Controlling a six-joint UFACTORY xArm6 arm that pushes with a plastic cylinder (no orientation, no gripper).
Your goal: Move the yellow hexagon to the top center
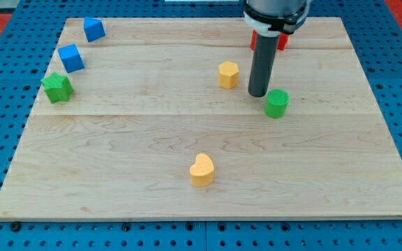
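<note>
The yellow hexagon (228, 74) sits on the wooden board (117, 160), a little above the middle and slightly right of centre. My tip (258, 94) rests on the board just to the hexagon's right and a bit lower, a small gap apart from it. The dark rod rises from the tip toward the view's top.
A green cylinder (276, 103) stands just right of my tip. A red block (255, 40) is partly hidden behind the rod at the top. Two blue blocks (93, 29) (70, 58) and a green star (57, 87) are at the upper left. A yellow heart (202, 170) lies at the lower centre.
</note>
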